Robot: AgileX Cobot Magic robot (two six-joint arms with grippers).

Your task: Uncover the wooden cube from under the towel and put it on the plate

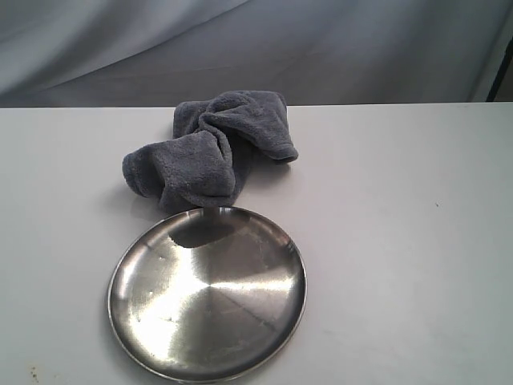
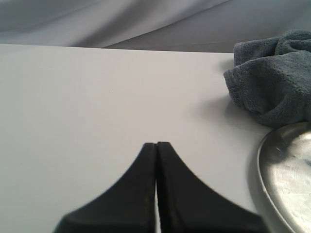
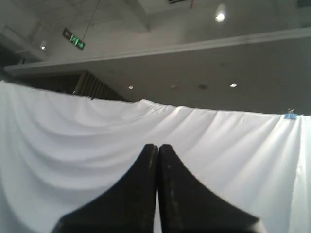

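A pale draped curtain (image 1: pixel 321 48) hangs behind a white table (image 1: pixel 417 241). The steel plate (image 1: pixel 208 297) lies near, left of centre, with nothing on it. Its far rim meets the towel (image 1: pixel 204 152), which is bunched in a dark grey heap just beyond. The wooden cube does not show in any view. The left gripper (image 2: pixel 156 145) is over bare table to the left of the towel, jaws pressed together on nothing. The right gripper (image 3: pixel 157 146), jaws likewise together, points up toward the curtain and ceiling (image 3: pixel 194 63).
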